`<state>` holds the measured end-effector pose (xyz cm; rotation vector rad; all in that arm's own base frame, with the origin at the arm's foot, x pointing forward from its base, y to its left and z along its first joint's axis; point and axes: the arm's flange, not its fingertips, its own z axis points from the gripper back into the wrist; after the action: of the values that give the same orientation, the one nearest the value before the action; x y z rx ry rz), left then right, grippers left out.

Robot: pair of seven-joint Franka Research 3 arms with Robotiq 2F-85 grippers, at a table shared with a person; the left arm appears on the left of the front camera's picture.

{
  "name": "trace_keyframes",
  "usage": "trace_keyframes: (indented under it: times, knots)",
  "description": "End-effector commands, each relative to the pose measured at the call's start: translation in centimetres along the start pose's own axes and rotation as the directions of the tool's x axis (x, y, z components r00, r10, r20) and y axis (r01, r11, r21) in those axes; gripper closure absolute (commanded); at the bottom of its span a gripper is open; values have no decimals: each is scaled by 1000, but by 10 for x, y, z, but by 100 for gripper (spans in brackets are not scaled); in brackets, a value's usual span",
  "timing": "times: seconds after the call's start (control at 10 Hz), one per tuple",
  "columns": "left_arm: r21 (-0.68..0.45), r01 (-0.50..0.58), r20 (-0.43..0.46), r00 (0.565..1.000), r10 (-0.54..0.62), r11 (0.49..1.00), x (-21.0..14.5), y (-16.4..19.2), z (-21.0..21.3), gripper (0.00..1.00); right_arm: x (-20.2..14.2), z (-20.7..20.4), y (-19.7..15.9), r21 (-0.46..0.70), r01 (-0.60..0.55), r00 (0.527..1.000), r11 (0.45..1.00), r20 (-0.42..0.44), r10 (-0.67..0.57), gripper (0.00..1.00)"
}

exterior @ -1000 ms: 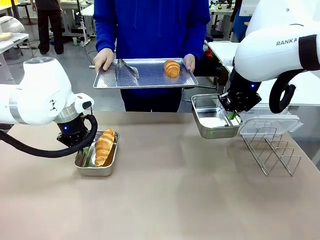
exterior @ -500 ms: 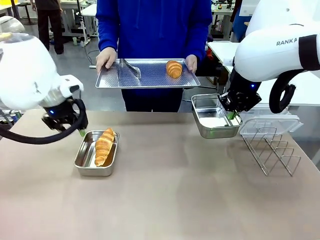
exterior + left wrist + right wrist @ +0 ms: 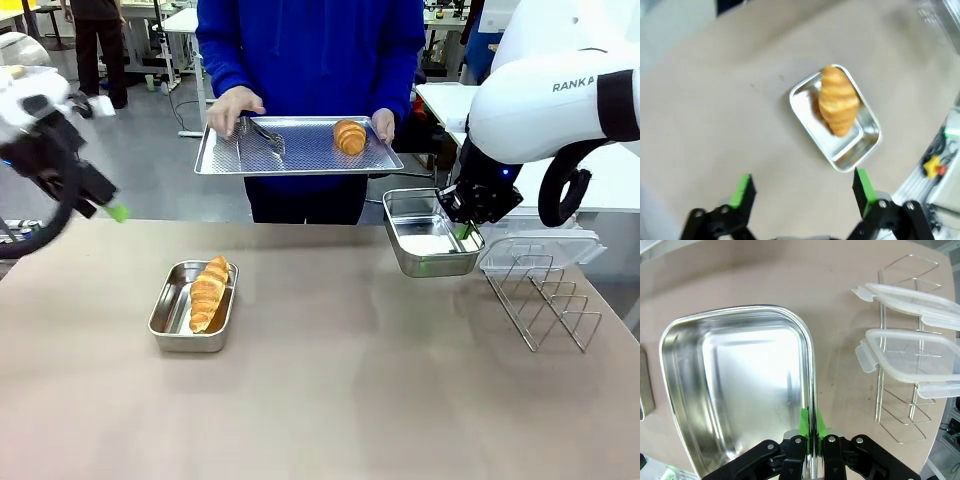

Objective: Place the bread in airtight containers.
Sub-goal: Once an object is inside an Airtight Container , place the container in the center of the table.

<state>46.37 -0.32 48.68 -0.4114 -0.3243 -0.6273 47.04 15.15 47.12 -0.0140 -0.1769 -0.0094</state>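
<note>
Front view: beyond your table (image 3: 350,400), a person's tray (image 3: 310,155) carries one croissant (image 3: 348,136). Left wrist view: your left tool (image 3: 802,195), spread wide and empty, hangs above the tub (image 3: 807,109) holding the other croissant (image 3: 838,100). Right wrist view: your right tool (image 3: 810,429) clamps the empty tub (image 3: 740,380) by its wall.

Two croissants (image 3: 208,292) (image 3: 348,137), two steel tubs (image 3: 172,305) (image 3: 430,265), two clear lids (image 3: 910,302) (image 3: 912,360), one flat tray (image 3: 300,150), one wire rack (image 3: 545,300), one tongs (image 3: 262,135).

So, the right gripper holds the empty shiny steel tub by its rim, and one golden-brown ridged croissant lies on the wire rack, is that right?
Not quite: the front view shows that golden-brown croissant on the flat metal tray the person holds; the rest stands.
</note>
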Motion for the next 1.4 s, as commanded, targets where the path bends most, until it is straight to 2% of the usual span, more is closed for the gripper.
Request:
trace_keyframes:
  times: [0.0,0.2,0.5,0.6,1.3]
  knots:
    - [-106,208,26,978,-207,972,-27,28,19,0,1,4,-1,5,3,1000,1000,10,-3,100]
    - [-72,260,82,964,-254,963,-39,23,32,0,1,4,-1,5,3,1000,1000,10,-3,100]
    - [-90,281,260,933,-250,955,-57,34,37,0,1,4,-1,5,3,1000,1000,10,-3,100]
    - [-63,270,118,958,-262,961,-47,32,43,0,1,4,-1,5,3,1000,1000,10,-3,100]
    - [-63,270,118,958,-262,961,-47,32,43,0,1,4,-1,5,3,1000,1000,10,-3,100]
